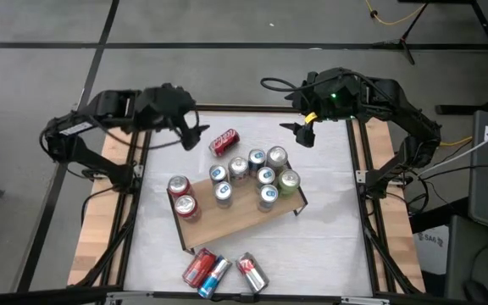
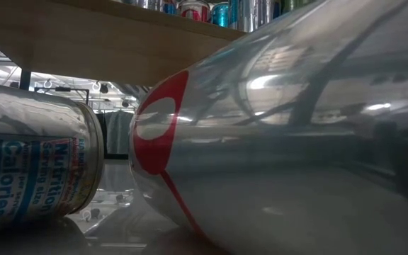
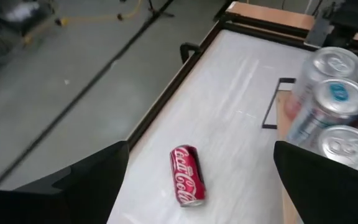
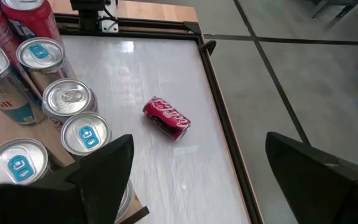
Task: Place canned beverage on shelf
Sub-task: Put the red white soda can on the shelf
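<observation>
Your left gripper (image 1: pixel 195 135) has its fingers spread wide with nothing between them, hovering over the far left part of the white table (image 1: pixel 329 229) — just beside it, a red cola can (image 1: pixel 224 141) lies on its side on the tabletop, apart from the fingers. Your right gripper (image 1: pixel 299 134) is also spread wide and empty, held above the far right part of the table near the back edge. Between the two arms sits the shelf (image 1: pixel 235 219), a light wooden board on thin black legs set at an angle, with ten cans standing upright on it: two red ones (image 1: pixel 181 196) at its left end and a cluster of silver, blue-topped and green cans (image 1: pixel 257 174) toward its right end. At the near edge of the table, three more cans (image 1: pixel 223 271) lie on their sides — one red, one blue and silver, one silver with red — just in front of the shelf
</observation>
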Tool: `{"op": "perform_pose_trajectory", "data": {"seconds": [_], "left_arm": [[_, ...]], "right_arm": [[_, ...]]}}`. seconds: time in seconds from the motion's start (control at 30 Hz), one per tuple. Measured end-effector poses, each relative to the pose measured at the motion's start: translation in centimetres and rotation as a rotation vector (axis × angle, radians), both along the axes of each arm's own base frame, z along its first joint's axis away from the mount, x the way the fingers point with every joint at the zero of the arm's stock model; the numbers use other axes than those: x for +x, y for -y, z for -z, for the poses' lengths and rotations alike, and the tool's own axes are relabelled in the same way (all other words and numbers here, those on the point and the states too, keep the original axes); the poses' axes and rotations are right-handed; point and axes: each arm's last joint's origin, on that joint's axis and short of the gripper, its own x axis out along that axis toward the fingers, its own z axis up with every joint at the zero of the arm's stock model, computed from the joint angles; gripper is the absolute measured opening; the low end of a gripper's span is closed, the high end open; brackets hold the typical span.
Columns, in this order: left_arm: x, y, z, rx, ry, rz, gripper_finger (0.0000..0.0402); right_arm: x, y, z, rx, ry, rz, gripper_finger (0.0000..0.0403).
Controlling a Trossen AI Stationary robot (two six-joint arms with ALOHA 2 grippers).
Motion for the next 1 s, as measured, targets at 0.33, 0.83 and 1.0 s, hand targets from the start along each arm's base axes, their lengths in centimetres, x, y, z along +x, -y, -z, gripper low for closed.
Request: {"op": "perform_pose_trajectory", "data": {"seconds": [0.33, 0.83, 1.0], "left_arm": [[-0.3, -5.3, 0.8, -0.156, 0.008, -0.086, 0.0393], [1.6, -11.8, 4.1, -0.153, -0.131, -0.341, 0.0393], [3.2, -13.0, 5.9, -0.185, -0.191, -0.332, 0.0393]], "right_arm": [[0.0, 0.0, 0.0, 0.000, 0.000, 0.000, 0.0356], [0.0, 0.0, 0.0, 0.000, 0.000, -0.001, 0.0356], [0.0, 0.0, 0.0, 0.000, 0.000, 0.000, 0.0356]]}}
